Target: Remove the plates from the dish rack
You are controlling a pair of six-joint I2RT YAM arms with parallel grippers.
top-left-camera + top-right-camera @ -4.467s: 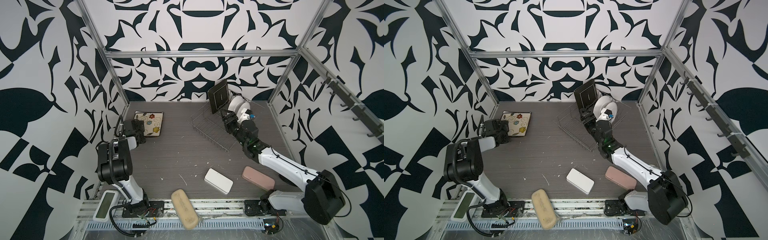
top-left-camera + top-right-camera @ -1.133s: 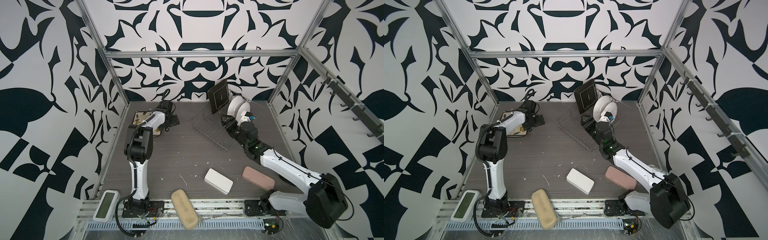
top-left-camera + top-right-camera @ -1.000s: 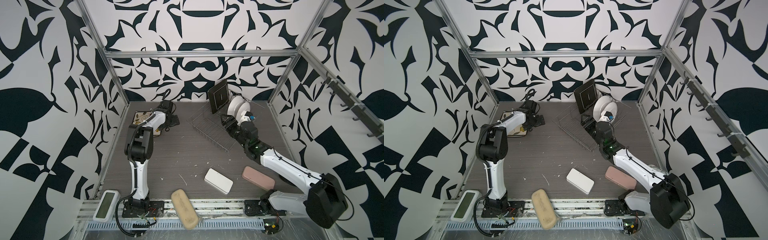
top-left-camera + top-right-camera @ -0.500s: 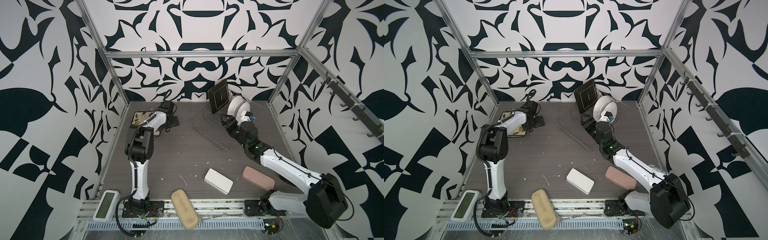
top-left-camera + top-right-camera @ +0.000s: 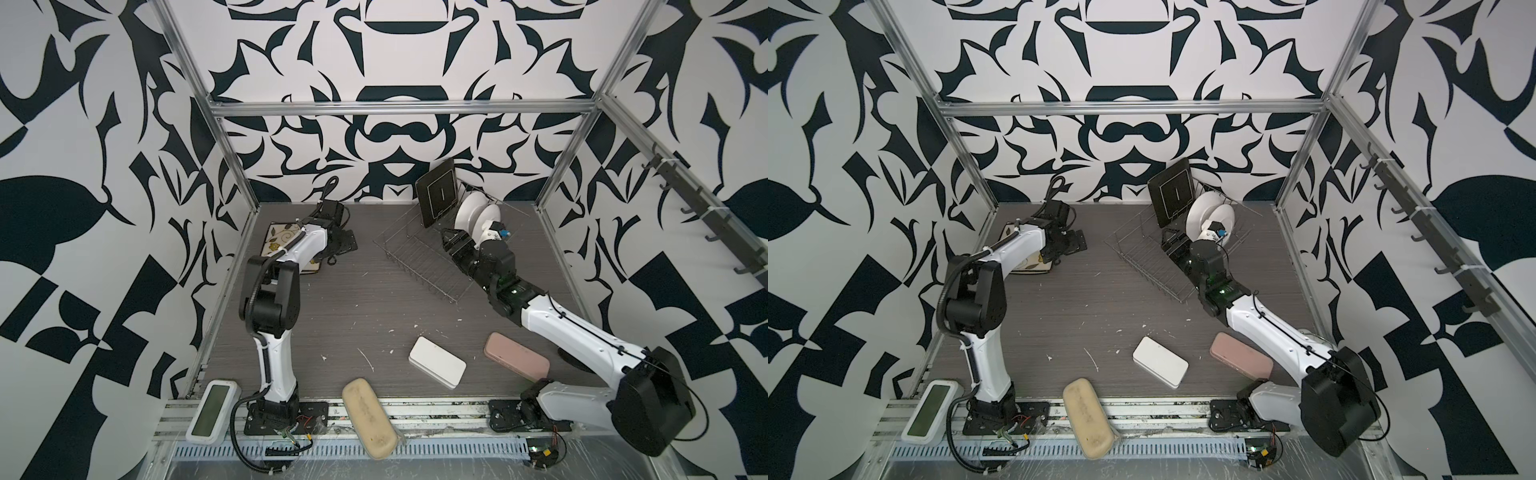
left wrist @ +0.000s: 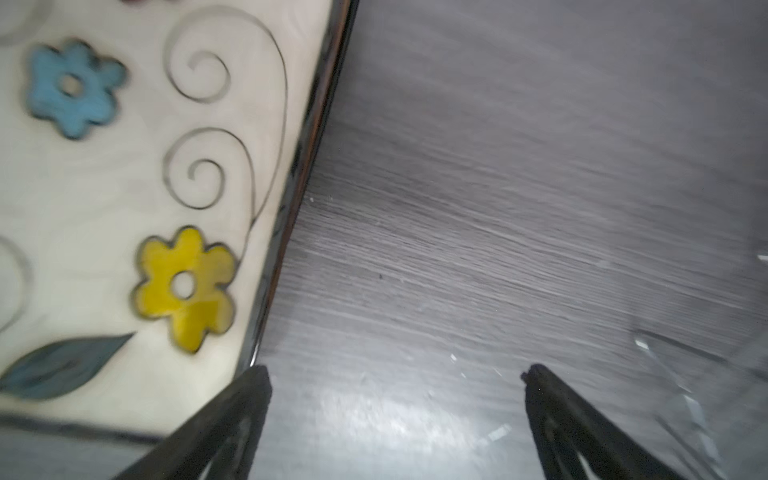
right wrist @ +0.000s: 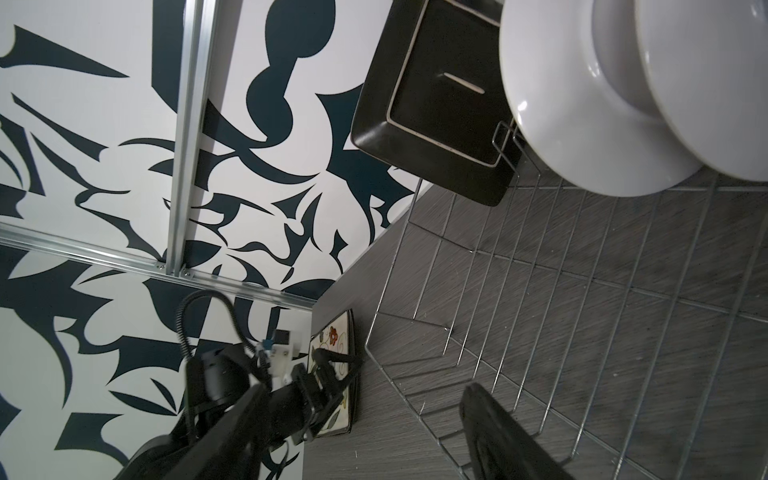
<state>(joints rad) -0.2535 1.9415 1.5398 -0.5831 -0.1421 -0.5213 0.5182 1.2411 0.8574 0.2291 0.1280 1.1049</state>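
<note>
The dish rack [image 5: 417,259] [image 5: 1148,259] is a silver wire rack at the back right. At its far end a black square plate [image 5: 438,197] [image 7: 436,99] stands on edge, with two round white plates [image 5: 473,212] [image 7: 582,104] beside it. A cream square plate with printed flowers [image 5: 276,239] [image 6: 124,187] lies flat at the back left, partly under my left arm. My left gripper [image 5: 345,245] [image 6: 398,369] hangs open over bare table just right of that plate. My right gripper [image 5: 453,243] [image 7: 363,390] is open and empty above the rack's near part, short of the standing plates.
Near the front lie a white rounded box [image 5: 436,368], a pink case [image 5: 515,361] and a tan case [image 5: 368,411]. A small screen device [image 5: 212,411] sits at the front left rail. Patterned walls and aluminium posts [image 5: 230,162] close the table in.
Since the oldest frames my left arm has stretched toward the back, carrying its open gripper to the flowered plate's right side. Over the last second my right arm has hardly moved.
</note>
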